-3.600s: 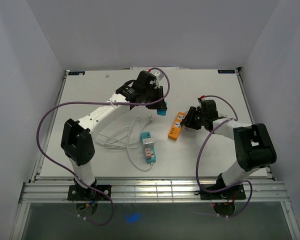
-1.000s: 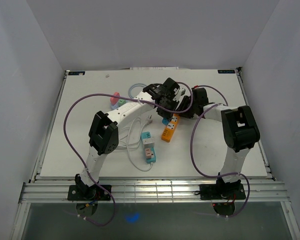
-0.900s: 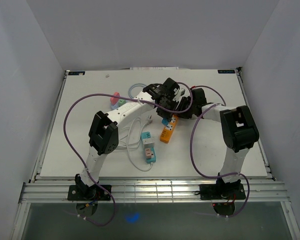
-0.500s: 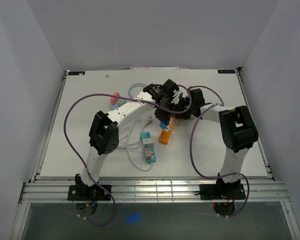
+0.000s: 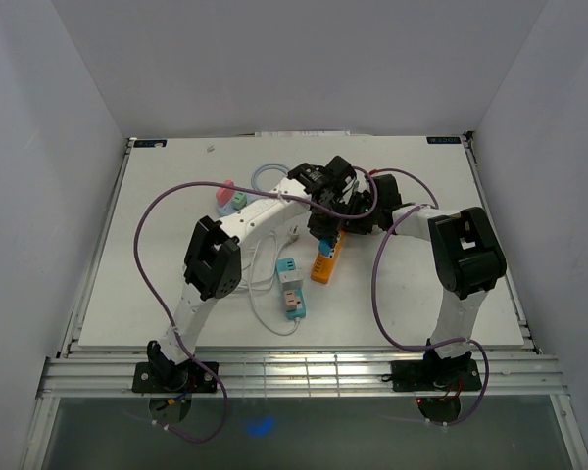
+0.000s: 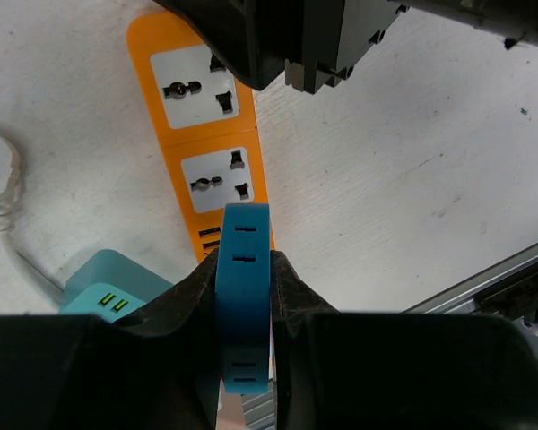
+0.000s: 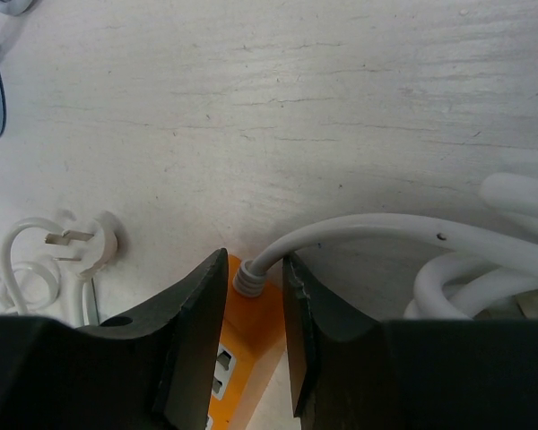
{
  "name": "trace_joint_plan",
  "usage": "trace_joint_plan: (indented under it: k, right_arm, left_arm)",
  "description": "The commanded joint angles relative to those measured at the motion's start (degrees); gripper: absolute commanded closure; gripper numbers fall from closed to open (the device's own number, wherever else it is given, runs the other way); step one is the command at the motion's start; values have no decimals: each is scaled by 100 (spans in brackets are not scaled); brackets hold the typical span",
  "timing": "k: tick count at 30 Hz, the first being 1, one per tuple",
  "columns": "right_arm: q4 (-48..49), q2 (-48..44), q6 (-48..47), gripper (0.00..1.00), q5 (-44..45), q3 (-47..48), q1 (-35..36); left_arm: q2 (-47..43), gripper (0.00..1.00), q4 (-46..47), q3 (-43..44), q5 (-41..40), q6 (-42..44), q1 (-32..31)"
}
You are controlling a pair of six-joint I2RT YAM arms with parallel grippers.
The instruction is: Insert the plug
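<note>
One orange strip (image 5: 323,262) and one teal strip (image 5: 291,286) lie here. The left tool (image 6: 243,266) clamps the one blue plug (image 6: 244,336). The right tool (image 7: 252,264) pinches the orange strip's cord end.

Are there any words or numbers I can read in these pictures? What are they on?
No text can be read in any view.
left blue sticker, far corner: print too small to read.
right blue sticker, far corner: print too small to read.
orange power strip: only socket holes, no writing.
blue plug: only slots, no writing.
</note>
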Motion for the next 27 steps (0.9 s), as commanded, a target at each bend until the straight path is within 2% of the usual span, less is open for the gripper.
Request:
trace_joint_plan:
  k: [1,27]
  right_arm:
    - [166,59,8,63,-139,-136,53]
    - [729,103,280,62,-403,-496,53]
  left_arm:
    - [119,100,-95,254,-92,-253,-116]
    - [611,100,-315,588,-470,-288,-98]
